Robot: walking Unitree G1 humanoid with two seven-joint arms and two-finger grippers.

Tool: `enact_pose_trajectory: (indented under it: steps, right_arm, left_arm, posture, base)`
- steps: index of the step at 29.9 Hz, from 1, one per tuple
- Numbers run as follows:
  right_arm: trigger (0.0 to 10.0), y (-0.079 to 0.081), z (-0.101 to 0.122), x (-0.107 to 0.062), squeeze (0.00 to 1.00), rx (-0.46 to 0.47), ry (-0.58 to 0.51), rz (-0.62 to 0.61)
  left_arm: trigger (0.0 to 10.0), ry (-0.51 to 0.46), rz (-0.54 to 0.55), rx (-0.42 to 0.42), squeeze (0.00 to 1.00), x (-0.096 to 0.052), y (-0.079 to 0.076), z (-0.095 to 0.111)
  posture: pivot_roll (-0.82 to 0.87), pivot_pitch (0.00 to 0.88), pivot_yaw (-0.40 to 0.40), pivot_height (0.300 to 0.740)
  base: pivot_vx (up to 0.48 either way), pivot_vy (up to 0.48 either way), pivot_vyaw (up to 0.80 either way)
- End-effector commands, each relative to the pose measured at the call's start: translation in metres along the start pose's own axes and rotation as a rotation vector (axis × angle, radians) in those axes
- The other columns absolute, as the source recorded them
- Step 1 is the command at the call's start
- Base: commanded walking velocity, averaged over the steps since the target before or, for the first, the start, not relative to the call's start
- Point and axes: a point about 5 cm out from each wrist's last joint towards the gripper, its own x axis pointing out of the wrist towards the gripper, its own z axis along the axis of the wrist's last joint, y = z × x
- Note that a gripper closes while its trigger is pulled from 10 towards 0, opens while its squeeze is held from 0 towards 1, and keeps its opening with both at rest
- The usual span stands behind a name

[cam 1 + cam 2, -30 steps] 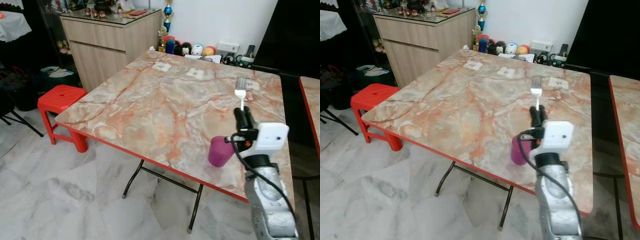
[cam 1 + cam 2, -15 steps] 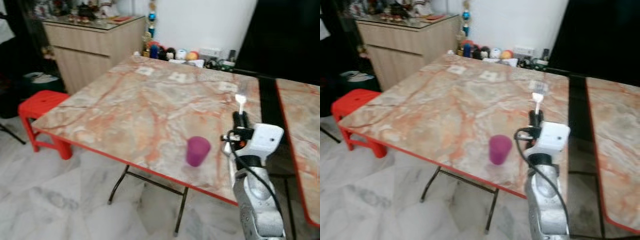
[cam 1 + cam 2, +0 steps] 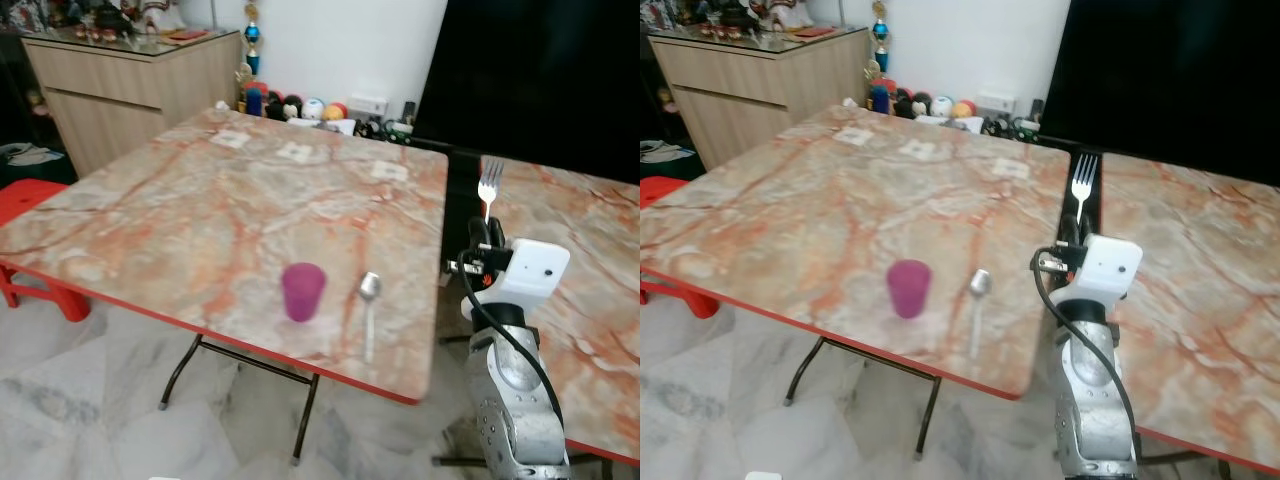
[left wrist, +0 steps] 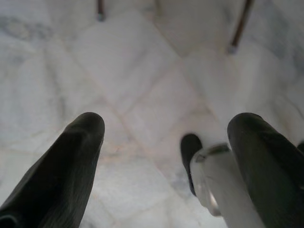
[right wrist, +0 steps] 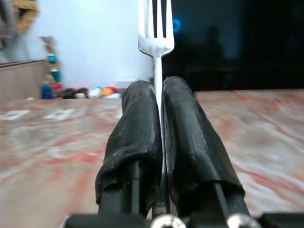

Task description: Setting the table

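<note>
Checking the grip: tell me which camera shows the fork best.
Right wrist view: the fork fills the frame, clamped upright between the right hand's fingers. Both eye views show it small and distant above the table gap.

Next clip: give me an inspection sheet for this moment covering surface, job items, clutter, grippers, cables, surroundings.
Surface: marble-pattern table with red edging; a second table stands to the robot's right, a dark gap between them.
Job items: purple cup upright near the front edge; spoon lying beside it, apart; fork held tines up.
Clutter: three paper squares on the far side.
Grippers: right gripper jaws shut on the fork's handle, over the gap; left gripper jaws open, over the floor.
Cables: black cable along the right wrist.
Surroundings: wooden cabinet, red stool, small toys by the wall.
</note>
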Motion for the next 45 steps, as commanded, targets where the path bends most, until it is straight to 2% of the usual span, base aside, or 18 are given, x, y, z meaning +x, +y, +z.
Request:
enact_pose_trajectory:
  steps: [1, 18, 39, 45]
  right_arm:
    - [10.0, -0.015, -0.004, -0.003, 0.0, -0.026, 0.026, -0.055]
    - [10.0, -0.017, -0.002, -0.002, 0.0, -0.033, 0.003, -0.086]
    - [10.0, -0.027, -0.002, 0.002, 0.0, -0.053, -0.004, -0.116]
    - [10.0, -0.024, -0.003, 0.004, 0.0, -0.049, 0.004, -0.11]
  left_arm:
    - [10.0, 0.004, -0.022, -0.01, 0.0, 0.0, -0.009, -0.001]
    - [10.0, 0.049, -0.007, 0.002, 0.0, -0.005, 0.005, -0.014]
    - [10.0, 0.07, -0.01, 0.004, 0.0, -0.005, 0.006, -0.016]
    - [10.0, 0.074, -0.005, -0.001, 0.0, -0.006, 0.007, -0.018]
  posture:
    - [0.0, 0.078, -0.043, 0.74]
    - [0.01, 0.088, -0.008, 0.74]
    - [0.01, 0.096, -0.011, 0.74]
    - [0.02, 0.094, -0.011, 0.74]
  base:
    - [0.0, -0.382, -0.78]
    - [0.0, -0.381, -0.07]
    - [0.0, -0.381, 0.0]
    - [0.0, -0.366, -0.65]
